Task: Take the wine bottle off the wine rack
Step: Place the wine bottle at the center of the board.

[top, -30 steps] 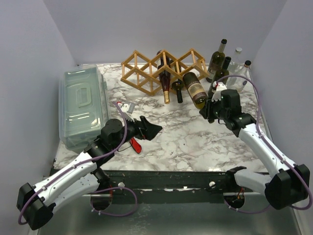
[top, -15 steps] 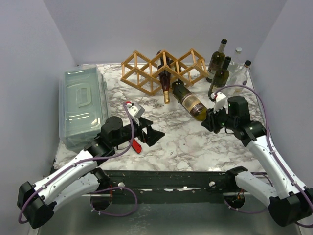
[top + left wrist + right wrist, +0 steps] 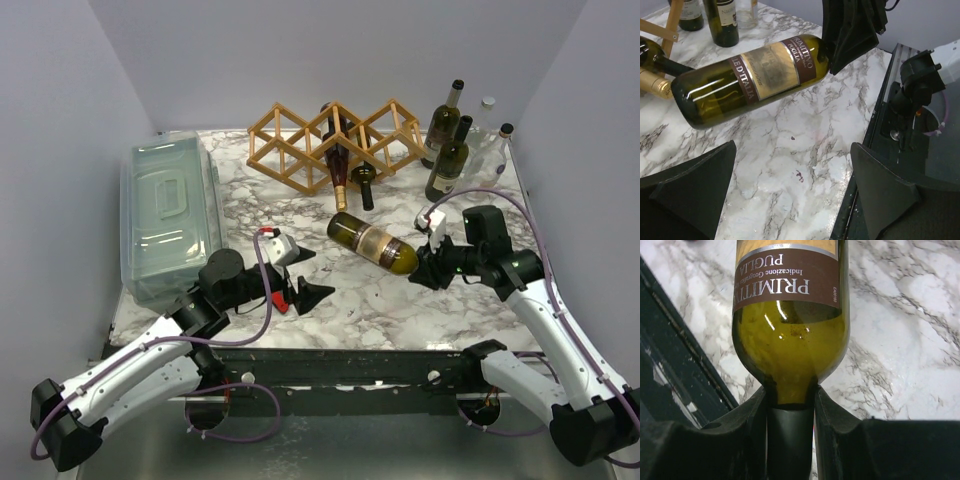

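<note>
The tan wooden wine rack [image 3: 300, 140] stands at the back of the marble table, with two dark bottles [image 3: 345, 180] still in its cells. My right gripper [image 3: 425, 268] is shut on the neck of an olive-green wine bottle [image 3: 372, 242] with a gold and brown label. The bottle is off the rack, held nearly level above the table's middle, its base pointing left. It shows in the left wrist view [image 3: 750, 77] and in the right wrist view [image 3: 790, 320]. My left gripper [image 3: 303, 275] is open and empty, left of the bottle.
A clear lidded plastic bin [image 3: 170, 215] sits at the left. Several upright bottles [image 3: 452, 150] stand at the back right corner. A small red object [image 3: 279, 296] lies by my left gripper. The table's dark front rail [image 3: 350, 365] runs along the near edge.
My right gripper pulled the bottle out of the rack and swung it forward and left to the table's middle. My left gripper moved forward and up a little.
</note>
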`<act>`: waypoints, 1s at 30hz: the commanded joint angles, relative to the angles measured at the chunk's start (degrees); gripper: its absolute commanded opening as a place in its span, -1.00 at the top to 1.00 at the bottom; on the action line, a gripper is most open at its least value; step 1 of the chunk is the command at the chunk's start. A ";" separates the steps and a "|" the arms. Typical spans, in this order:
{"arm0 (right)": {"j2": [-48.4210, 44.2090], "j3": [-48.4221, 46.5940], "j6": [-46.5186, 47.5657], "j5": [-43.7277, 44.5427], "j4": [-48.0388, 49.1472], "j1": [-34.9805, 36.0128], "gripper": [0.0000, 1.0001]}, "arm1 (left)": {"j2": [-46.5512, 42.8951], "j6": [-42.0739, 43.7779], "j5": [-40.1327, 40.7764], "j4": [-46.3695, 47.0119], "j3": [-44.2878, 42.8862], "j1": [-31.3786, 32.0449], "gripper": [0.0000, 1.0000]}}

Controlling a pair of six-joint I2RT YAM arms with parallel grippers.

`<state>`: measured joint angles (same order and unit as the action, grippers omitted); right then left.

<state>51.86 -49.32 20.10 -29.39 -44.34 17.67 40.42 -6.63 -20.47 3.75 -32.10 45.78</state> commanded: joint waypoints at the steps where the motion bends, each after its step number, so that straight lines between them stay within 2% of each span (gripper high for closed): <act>1: -0.32 -3.22 9.52 -10.32 -1.61 0.33 1.00 | -2.12 6.01 -2.17 3.25 2.79 1.96 -0.97; 9: 1.68 -3.08 16.90 -12.23 -4.96 0.33 1.00 | -0.87 14.43 -1.26 5.03 4.30 6.92 -0.97; 21: 5.03 -3.35 26.22 -14.19 -9.22 0.35 1.00 | 6.22 28.74 11.26 5.70 3.21 16.77 -0.97; 30: 7.04 -2.92 29.51 -14.67 -10.83 0.33 1.00 | 14.69 35.31 20.02 5.93 -0.03 20.00 -0.98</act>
<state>58.52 -49.60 46.68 -38.72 -55.88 17.69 51.59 22.76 -7.16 8.45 -28.82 64.23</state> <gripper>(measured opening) 0.353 0.987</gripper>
